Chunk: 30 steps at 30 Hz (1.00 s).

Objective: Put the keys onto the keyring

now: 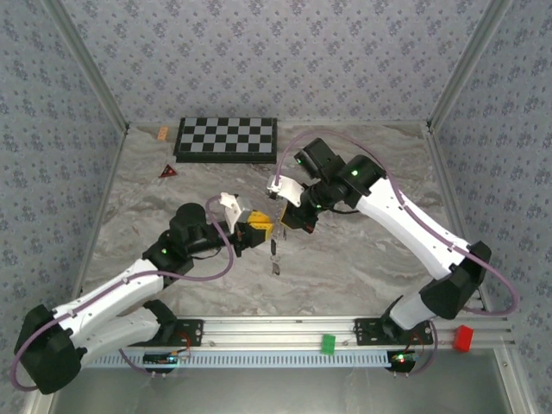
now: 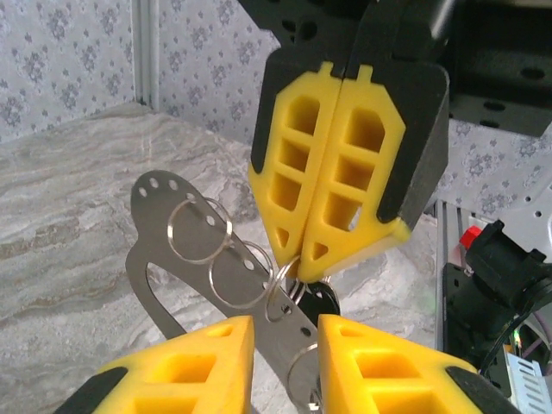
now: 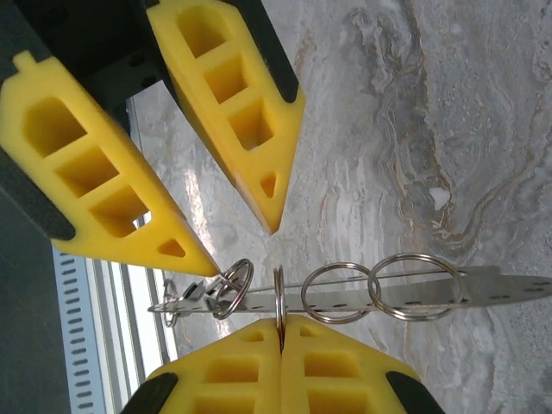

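Observation:
A thin metal strip (image 2: 155, 259) with a row of holes hangs in the air between both arms and carries several silvery rings. My right gripper (image 3: 280, 323) is shut on one keyring (image 3: 279, 289), pinched edge-on; it also appears as the keyring (image 2: 283, 289) under the right gripper (image 2: 302, 263). My left gripper (image 2: 285, 345) is part open and empty, its fingertips short of the strip. A key's black head (image 2: 326, 302) hangs behind that ring. The keys' metal parts (image 3: 185, 293) cluster on a small ring at the strip's end, by the left gripper (image 3: 235, 246). From above, the grippers (image 1: 256, 229) (image 1: 285, 222) meet mid-table, a key (image 1: 274, 250) dangling below.
A checkerboard (image 1: 227, 138) lies at the back, with a small red triangle (image 1: 167, 172) and an orange piece (image 1: 163, 133) to its left. The aluminium rail (image 1: 285, 332) at the near edge holds a green block (image 1: 328, 343) and a red block (image 1: 463, 337). Patterned walls enclose the marble table (image 1: 379, 259).

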Available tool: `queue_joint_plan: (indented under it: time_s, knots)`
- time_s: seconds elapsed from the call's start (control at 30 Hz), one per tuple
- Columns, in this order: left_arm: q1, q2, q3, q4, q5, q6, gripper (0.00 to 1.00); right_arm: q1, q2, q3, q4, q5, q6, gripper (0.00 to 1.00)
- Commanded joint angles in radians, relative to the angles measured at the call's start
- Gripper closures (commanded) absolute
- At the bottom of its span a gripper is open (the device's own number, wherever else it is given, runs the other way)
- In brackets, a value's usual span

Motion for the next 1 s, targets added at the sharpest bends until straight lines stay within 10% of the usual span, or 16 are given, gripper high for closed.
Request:
queue_joint_plan:
  time_s: [0.0,0.97]
  knots:
    - [0.007,0.005,0.026,-0.004,0.029,0.026,0.73,0.02,0.032,0.064,-0.109,0.021,-0.056,1.0]
    - [0.043,0.006,-0.002,0.062,0.12,-0.002,0.59,0.043,0.005,0.043,-0.066,-0.033,-0.085,1.0]
